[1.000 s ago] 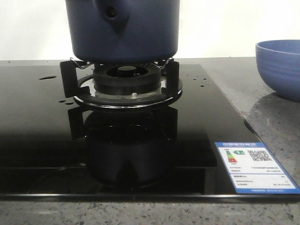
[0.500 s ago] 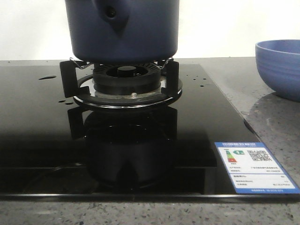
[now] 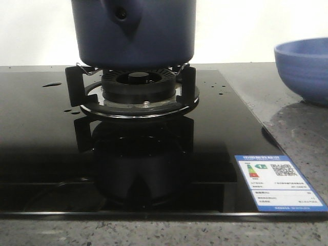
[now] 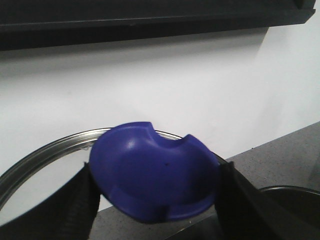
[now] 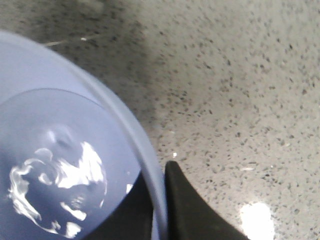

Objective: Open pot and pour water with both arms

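Standing upright on burner [image 3: 137, 87], pot [image 3: 134, 32], stub facing camera, left end effector [image 4: 155, 192] clamping lid knob [image 4: 155, 177], right end effector [image 5: 162, 200] pinching bowl rim [image 5: 150, 175]

Neither arm shows in the front view. In the left wrist view, the left end effector [image 4: 155, 200] has its two dark ribbed fingers [image 4: 75, 210] pressed against either side of a blue lid knob [image 4: 155, 177], holding the lid up off the counter. In the right wrist view, the right end effector [image 5: 160, 210] pinches the rim of a blue bowl [image 5: 65, 165], one finger inside, one black finger [image 5: 187, 210] outside.
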